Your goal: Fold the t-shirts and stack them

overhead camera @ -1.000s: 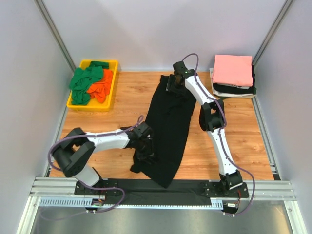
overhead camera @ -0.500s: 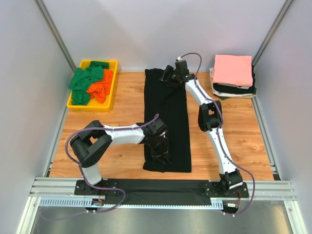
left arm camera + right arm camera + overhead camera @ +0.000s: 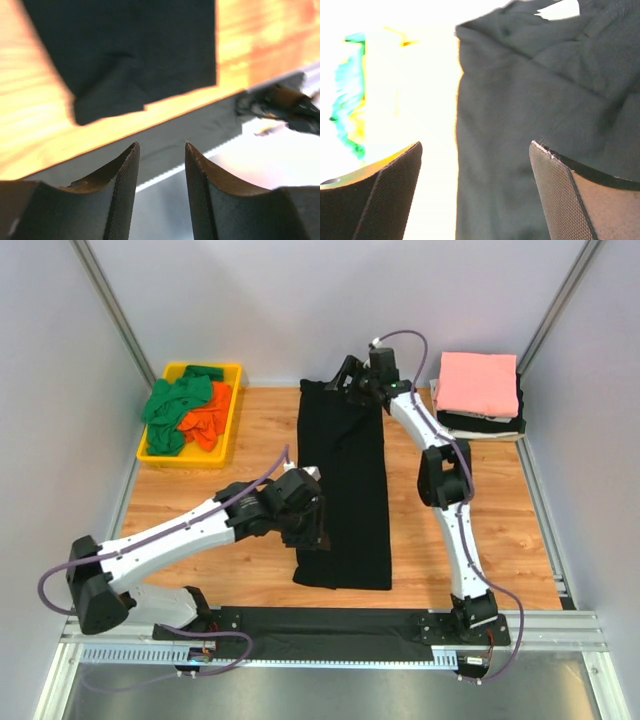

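Observation:
A large black t-shirt (image 3: 343,480) lies flat on the wooden table as a long narrow strip, running from the back to the near edge. My left gripper (image 3: 310,528) is open and empty above the strip's left edge, near its front end. In the left wrist view (image 3: 161,147) its fingertips point past the shirt's near end (image 3: 130,55) toward the table's edge. My right gripper (image 3: 337,380) is wide open over the shirt's far end. In the right wrist view (image 3: 476,150) it is empty, with black cloth (image 3: 530,100) below.
A yellow tray (image 3: 233,430) at the back left holds green t-shirts (image 3: 172,405) and an orange one (image 3: 208,420). A folded stack at the back right has a pink t-shirt (image 3: 477,382) on top, with black and white ones (image 3: 480,425) beneath. A metal rail (image 3: 330,625) runs along the near edge.
The black shirt went from hanging diagonally between both grippers to lying straight and flat. Both grippers have let go. The left gripper has moved up; the right has lifted slightly.

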`<control>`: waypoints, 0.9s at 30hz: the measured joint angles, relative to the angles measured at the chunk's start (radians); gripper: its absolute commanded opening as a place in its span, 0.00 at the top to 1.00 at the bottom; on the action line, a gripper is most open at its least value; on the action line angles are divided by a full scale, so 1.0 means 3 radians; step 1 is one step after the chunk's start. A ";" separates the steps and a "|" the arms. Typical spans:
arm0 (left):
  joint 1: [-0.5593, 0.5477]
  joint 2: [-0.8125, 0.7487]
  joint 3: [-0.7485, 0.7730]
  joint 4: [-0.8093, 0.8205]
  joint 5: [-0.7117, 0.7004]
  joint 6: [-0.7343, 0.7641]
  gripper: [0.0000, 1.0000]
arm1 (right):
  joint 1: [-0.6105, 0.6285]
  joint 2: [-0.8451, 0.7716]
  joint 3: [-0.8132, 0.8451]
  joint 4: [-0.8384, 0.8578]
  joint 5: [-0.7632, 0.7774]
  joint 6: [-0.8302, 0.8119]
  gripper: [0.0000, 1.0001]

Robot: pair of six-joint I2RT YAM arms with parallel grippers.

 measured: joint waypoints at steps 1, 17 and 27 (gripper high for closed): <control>0.0001 -0.0099 0.0006 -0.0099 -0.0148 0.0029 0.51 | 0.0000 -0.0217 -0.0167 -0.0029 0.0004 -0.0039 0.10; 0.0264 -0.1335 -0.1445 -0.0148 -0.0712 0.0131 0.24 | 0.0477 -0.5319 -0.5259 -0.0917 0.1088 0.0336 0.15; 0.0271 -0.1308 -0.2333 0.0797 -0.0482 -0.0095 0.29 | 0.1382 -0.5786 -0.6579 -0.1246 0.1232 0.1174 0.21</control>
